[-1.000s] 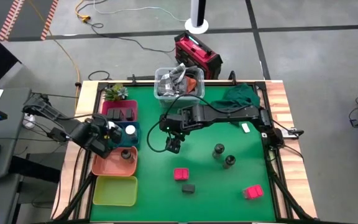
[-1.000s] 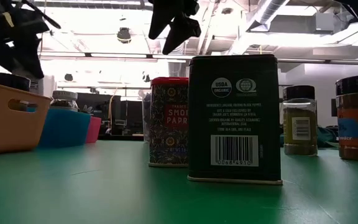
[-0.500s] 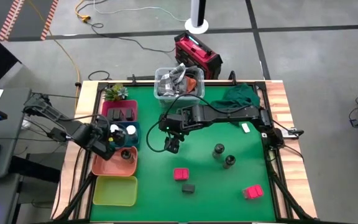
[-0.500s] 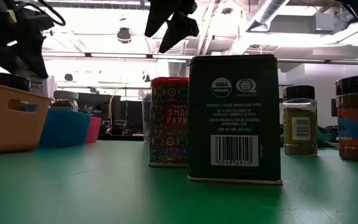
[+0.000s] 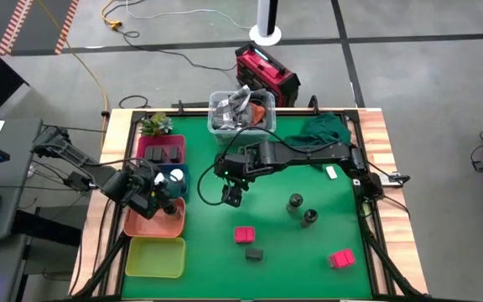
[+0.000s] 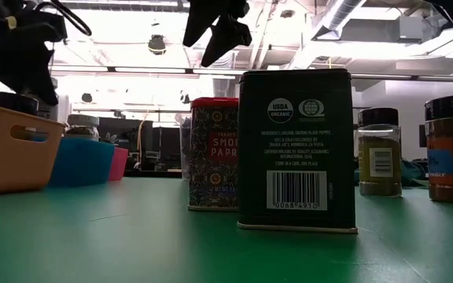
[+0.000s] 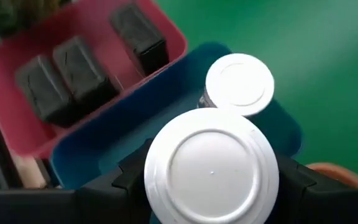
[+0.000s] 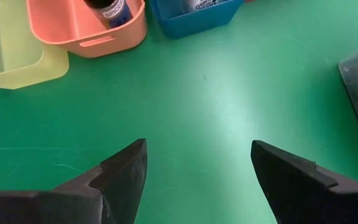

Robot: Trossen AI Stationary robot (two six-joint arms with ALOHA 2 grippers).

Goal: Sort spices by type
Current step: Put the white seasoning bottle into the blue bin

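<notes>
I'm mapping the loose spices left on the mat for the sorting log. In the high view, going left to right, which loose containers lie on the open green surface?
Pink-red box → black box → dark-lidded jar → second dark-lidded jar → second pink-red box.

- My left arm (image 5: 74,164), off the green table's (image 5: 292,252) edge, is dark and slender, with thin black cables looping beside its links.
- My right arm (image 5: 309,155), over that table, is black and blocky, a cable hanging near its wrist.
- The right gripper's (image 8: 197,177) fingers (image 8: 120,171) are matte black wedges.
</notes>
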